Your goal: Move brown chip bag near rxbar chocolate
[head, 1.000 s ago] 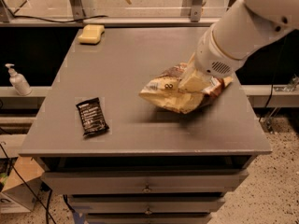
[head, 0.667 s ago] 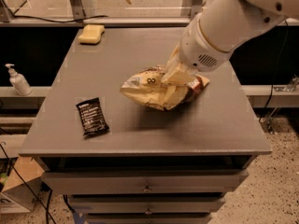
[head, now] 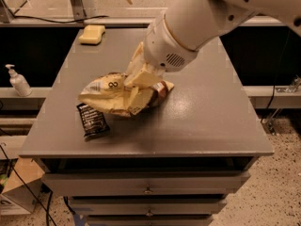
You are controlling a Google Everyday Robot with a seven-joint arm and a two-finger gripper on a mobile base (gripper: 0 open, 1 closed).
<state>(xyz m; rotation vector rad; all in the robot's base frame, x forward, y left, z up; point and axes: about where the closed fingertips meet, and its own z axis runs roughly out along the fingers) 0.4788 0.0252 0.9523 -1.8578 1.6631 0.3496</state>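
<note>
The brown chip bag [head: 115, 94] is crumpled, showing its cream-yellow side with a little dark brown at its right end. It hangs just above the grey table [head: 207, 112], left of centre. My gripper [head: 140, 86] comes down from the upper right and is shut on the bag's right half. The rxbar chocolate [head: 92, 120], a small black wrapper with white text, lies flat near the table's front left edge. The bag's lower left edge is right above the bar's top end; I cannot tell if they touch.
A yellow sponge [head: 92, 34] lies at the table's back left corner. A pump bottle [head: 18, 81] stands on a shelf left of the table. Drawers [head: 148, 185] sit under the tabletop. A cardboard box [head: 16, 192] is on the floor at the lower left.
My gripper has carried the chip bag from the table's right-centre to the left and slightly up, so it now hangs close over the rxbar. The bar has not moved.
</note>
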